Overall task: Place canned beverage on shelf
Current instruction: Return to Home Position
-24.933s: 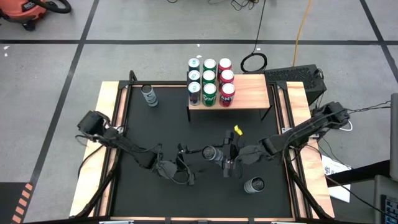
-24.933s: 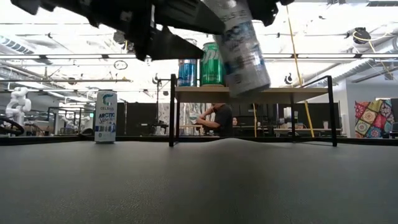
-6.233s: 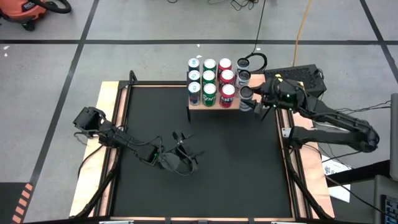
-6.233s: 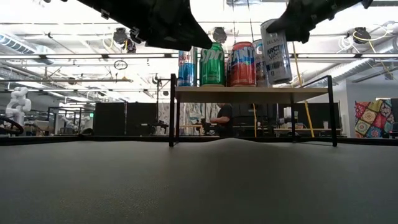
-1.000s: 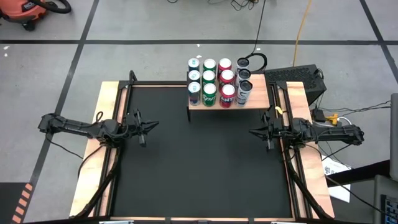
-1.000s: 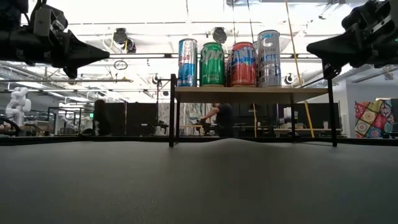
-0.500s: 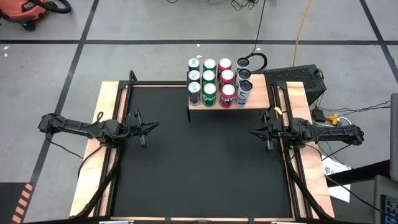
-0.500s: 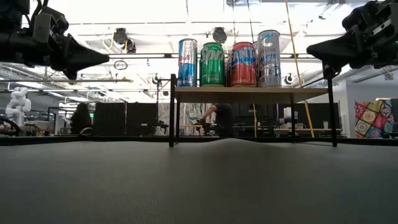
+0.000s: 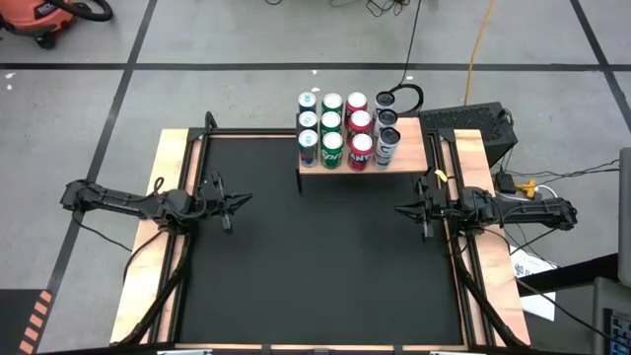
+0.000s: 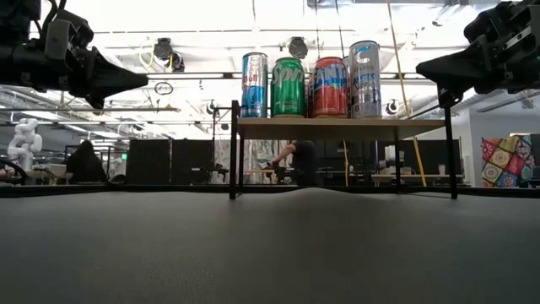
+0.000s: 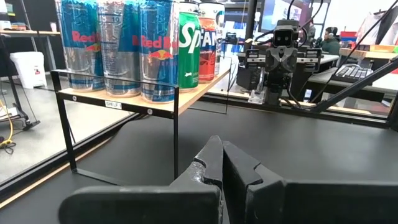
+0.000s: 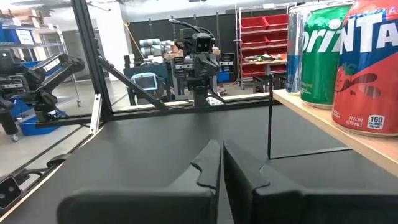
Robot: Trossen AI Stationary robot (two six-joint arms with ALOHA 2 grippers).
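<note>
Left tool (image 9: 235,201) and right tool (image 9: 404,209) sit pinched closed, empty, at opposite side edges of the worktop (image 9: 315,276); I'd park them gently, clear of the shelf (image 9: 412,150).

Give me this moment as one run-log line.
left gripper: shut, left side | right gripper: shut, right side | cans: on shelf, none held
</note>
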